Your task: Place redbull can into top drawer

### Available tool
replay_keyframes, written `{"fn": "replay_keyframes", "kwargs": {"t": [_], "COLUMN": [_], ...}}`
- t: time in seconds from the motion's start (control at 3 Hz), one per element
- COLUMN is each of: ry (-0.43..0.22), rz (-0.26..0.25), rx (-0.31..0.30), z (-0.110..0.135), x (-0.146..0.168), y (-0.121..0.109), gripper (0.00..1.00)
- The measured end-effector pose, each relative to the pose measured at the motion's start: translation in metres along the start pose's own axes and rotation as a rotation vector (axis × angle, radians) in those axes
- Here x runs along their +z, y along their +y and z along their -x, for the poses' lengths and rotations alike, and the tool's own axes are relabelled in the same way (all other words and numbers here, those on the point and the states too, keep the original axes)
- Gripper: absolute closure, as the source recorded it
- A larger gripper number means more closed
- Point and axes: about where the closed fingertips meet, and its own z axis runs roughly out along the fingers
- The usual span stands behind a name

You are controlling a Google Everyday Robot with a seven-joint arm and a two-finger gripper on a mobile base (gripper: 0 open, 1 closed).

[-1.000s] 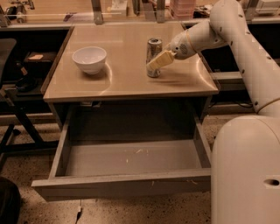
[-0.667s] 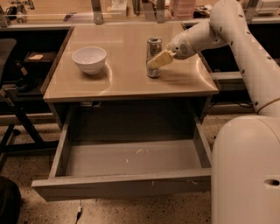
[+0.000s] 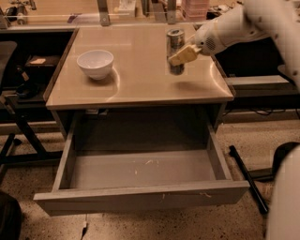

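The redbull can (image 3: 175, 46), slim and silver with darker patches, stands upright over the right part of the beige table top (image 3: 136, 84), and its shadow falls on the top just below and to its right. My gripper (image 3: 180, 56) reaches in from the right and is shut on the can's lower half; one pale finger (image 3: 183, 55) crosses the can's front. The can's base hangs a little above the table. The top drawer (image 3: 140, 199) is pulled fully open below the table front, with a scuffed grey floor (image 3: 140, 169) and nothing in it.
A white bowl (image 3: 95, 63) sits on the left part of the table top. A counter with bottles and clutter (image 3: 140, 9) runs behind the table. A dark chair and frame (image 3: 14, 117) stand at the left. My own white body (image 3: 286, 197) shows at the lower right edge.
The can has risen off the table top and moved slightly right in my gripper. Bowl and drawer have not moved.
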Motion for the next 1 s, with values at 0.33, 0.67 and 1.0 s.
{"fn": "replay_keyframes", "kwargs": {"t": [0.33, 0.67, 1.0], "ry": [-0.01, 0.01, 0.058], "rz": [-0.153, -0.288, -0.261], "rx": [-0.029, -0.008, 0.007], "z": [0.022, 0.034, 0.017], "x": [-0.055, -0.103, -0.089], "y": [0.022, 0.06, 0.08], "gripper": [1.0, 1.0, 1.0]}}
